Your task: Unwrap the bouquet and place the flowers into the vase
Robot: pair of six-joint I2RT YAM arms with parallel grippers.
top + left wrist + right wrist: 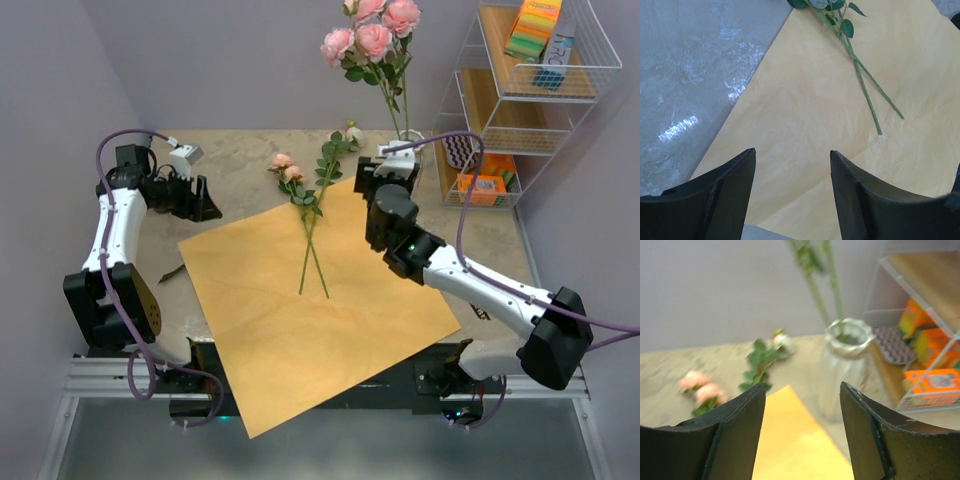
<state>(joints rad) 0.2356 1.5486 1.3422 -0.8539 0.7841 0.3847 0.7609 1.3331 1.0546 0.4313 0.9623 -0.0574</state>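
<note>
Right gripper (802, 385) gapes empty, vase (842, 370) at its one o'clock; left gripper (792, 151), spread and empty, has flowers (856, 61) at one o'clock.

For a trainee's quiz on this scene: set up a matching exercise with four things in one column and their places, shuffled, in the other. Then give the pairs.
Things:
1 vase
2 paper
3 two loose roses
4 wire shelf

Places:
A lying crossed on the paper
B right of the table, holding boxes
C at the table's far right, pink roses standing in it
D spread flat over the table's middle

Pairs: 1-C, 2-D, 3-A, 4-B
</note>
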